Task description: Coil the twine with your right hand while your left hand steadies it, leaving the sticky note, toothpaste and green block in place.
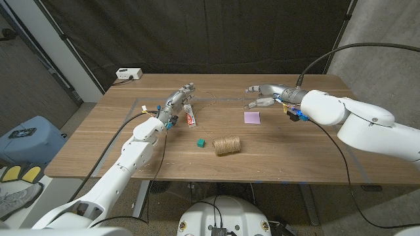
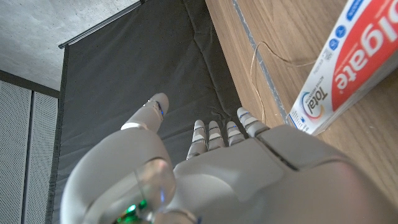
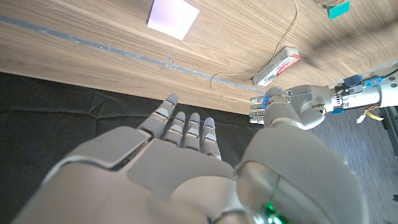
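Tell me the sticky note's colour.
Pale purple sticky note, clearest in the head view.

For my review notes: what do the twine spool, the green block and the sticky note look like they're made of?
Twine spool: coarse natural fibre, probably jute; tan, matte, fuzzy wound strands, with a loose strand trailing to the table's far side.
Green block: small, solid-coloured teal-green cube; foam, plastic or painted wood, too small to tell.
Sticky note: thin matte paper, pale lilac, lying flat on the wooden table.
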Robot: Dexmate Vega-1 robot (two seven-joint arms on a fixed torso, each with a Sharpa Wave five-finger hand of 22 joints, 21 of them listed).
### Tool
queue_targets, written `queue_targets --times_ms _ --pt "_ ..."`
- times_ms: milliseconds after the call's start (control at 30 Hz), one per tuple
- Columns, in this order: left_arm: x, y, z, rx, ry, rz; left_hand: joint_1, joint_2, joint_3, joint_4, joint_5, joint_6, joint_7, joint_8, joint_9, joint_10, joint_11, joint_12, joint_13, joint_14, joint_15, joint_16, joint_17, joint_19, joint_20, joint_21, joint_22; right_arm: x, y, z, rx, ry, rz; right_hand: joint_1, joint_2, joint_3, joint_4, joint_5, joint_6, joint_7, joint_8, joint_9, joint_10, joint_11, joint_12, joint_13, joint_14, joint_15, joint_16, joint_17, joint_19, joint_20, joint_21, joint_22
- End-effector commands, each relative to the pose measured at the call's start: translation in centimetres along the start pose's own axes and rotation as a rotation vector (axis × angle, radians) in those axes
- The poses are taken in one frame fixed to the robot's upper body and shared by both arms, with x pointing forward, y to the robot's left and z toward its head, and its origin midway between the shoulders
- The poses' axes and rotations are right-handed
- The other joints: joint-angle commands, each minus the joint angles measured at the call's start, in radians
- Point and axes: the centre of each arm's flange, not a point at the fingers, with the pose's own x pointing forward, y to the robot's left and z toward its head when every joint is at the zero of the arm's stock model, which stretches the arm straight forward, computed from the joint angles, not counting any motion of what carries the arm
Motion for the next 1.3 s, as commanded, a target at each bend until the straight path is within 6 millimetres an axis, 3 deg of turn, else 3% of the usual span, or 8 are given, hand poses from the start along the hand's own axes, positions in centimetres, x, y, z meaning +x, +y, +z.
queue_targets --times_ms 33,400,900,1200,1300 --pt "0.1 -0.2 0.0 0.007 0.004 -0.003 0.014 0.001 0.001 0.000 0.008 0.003 -0.004 0.004 0.003 0.004 0.002 0.000 0.004 -0.004 0.006 0.003 0.003 0.001 0.002 0.002 0.002 -0.5 0.2 0.8 -0.046 0.000 0.054 0.017 -0.005 0.007 0.000 0.007 -0.001 0.007 0.008 0.003 0.010 -0.008 0.005 0.003 0.004 0.006 0.000 0.001 0.003 -0.005 0.007 0.003" --pt "-0.1 -0.3 -0.2 0.007 0.006 0.007 0.023 0.002 0.001 0.000 0.012 0.003 -0.003 0.004 0.003 0.005 0.001 0.001 0.004 -0.004 0.005 0.003 0.003 0.002 0.003 0.003 0.003 -0.3 1.0 1.8 -0.096 -0.005 0.110 0.067 -0.024 0.016 0.001 0.014 0.015 -0.006 0.018 0.004 0.042 -0.026 0.015 0.003 0.019 0.002 0.005 0.001 0.003 -0.002 0.006 0.003" --pt "0.0 -0.2 -0.5 -0.006 0.004 0.006 0.032 0.002 -0.001 0.000 0.015 0.003 -0.002 0.003 0.003 0.004 0.003 0.001 0.004 -0.004 0.005 0.003 0.003 0.002 0.003 0.003 0.003 -0.1 1.8 3.3 -0.140 -0.009 0.145 0.120 -0.050 0.025 0.005 0.018 0.042 -0.009 0.027 0.005 0.085 -0.029 0.025 0.004 0.064 -0.013 0.018 0.000 0.025 0.003 0.012 0.004" --pt "0.1 -0.1 -0.6 -0.009 0.007 0.005 0.037 0.001 -0.002 0.001 0.017 0.003 -0.002 0.003 0.003 0.005 0.001 0.001 0.004 -0.003 0.006 0.003 0.003 0.003 0.004 0.003 0.003 -0.2 2.2 4.2 -0.162 -0.026 0.169 0.155 -0.054 0.037 0.002 0.014 0.048 0.012 0.028 0.005 0.091 -0.021 0.025 0.006 0.069 -0.010 0.017 0.001 0.028 0.008 0.012 0.004" --pt "0.1 -0.1 -0.7 -0.009 0.006 0.003 0.038 0.001 -0.003 0.001 0.017 0.004 -0.001 0.003 0.003 0.005 0.000 0.001 0.004 -0.003 0.006 0.003 0.003 0.002 0.003 0.003 0.003 -0.2 2.4 4.4 -0.166 -0.030 0.176 0.177 -0.060 0.045 0.002 0.007 0.048 0.032 0.027 0.006 0.101 -0.006 0.028 0.010 0.074 -0.008 0.017 0.002 0.028 0.010 0.011 0.004"
